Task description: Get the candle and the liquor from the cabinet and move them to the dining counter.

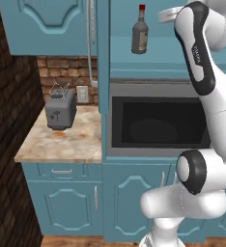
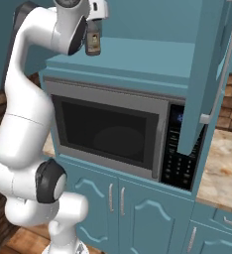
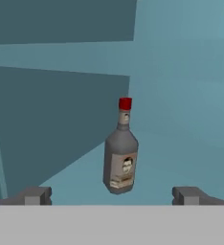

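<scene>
The liquor (image 3: 121,153), a dark grey bottle with a red cap, stands upright on the floor of the open teal cabinet (image 1: 153,62). It is also seen as the liquor (image 1: 140,34) from the left base and the liquor (image 2: 92,42) from the right base. My gripper (image 3: 113,196) is open, its fingertips (image 3: 35,196) spread wide on either side of the bottle and a short way in front of it, touching nothing. The candle and the dining counter are out of view.
The cabinet's open door (image 2: 207,74) swings out to the right, and its left door edge with a long handle (image 1: 91,43) hangs beside the opening. A microwave (image 1: 158,123) sits under the shelf. A toaster (image 1: 61,111) stands on the small marble counter (image 1: 62,144).
</scene>
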